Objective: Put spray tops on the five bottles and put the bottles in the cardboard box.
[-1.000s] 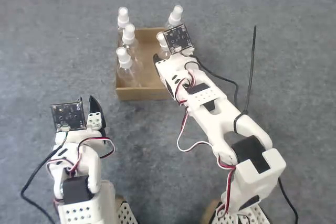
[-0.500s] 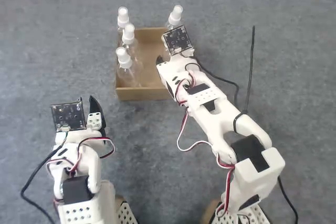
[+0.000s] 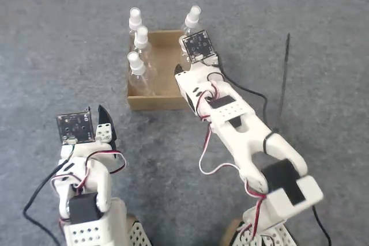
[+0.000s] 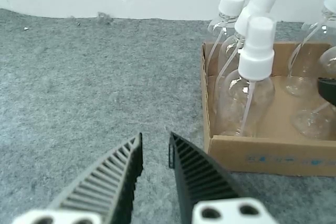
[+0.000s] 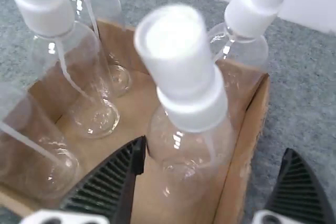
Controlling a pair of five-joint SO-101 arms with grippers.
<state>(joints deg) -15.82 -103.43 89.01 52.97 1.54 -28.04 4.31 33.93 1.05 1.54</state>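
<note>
Step in hand: by my judgement, letting go of the last bottle in the box and backing the arm out.
Right tool (image 5: 212,150): jaws spread wide, one on each side of the bottle (image 5: 181,129), gripping nothing; neither jaw appears to touch the glass.
Bottle: upright with its top (image 5: 178,51) fitted, standing inside the box (image 3: 151,103) just beside the box's right wall.
Box: on the tabletop (image 3: 57,44), toward the far edge, about midway along it.
Other bottles (image 3: 136,64): four, all capped; three stand along the box's left wall, and the fourth is at the far right corner, where I cannot tell if it is inside or just behind the wall.
Left tool (image 4: 155,137): jaws nearly together, holding nothing, parked over the tabletop on the left, well apart from the box.
Method: hold the jaws at full spread and raise the right tool straight up until the tips clear the top; only then draw back toward the near edge.
Caution: the tall tops catch easily, and a sideways pull could tip the bottle or its neighbour.
Caution: the outer jaw hangs near the right wall; dragging it may shift the box.
Check: confirm five capped bottles upright inside.
</note>
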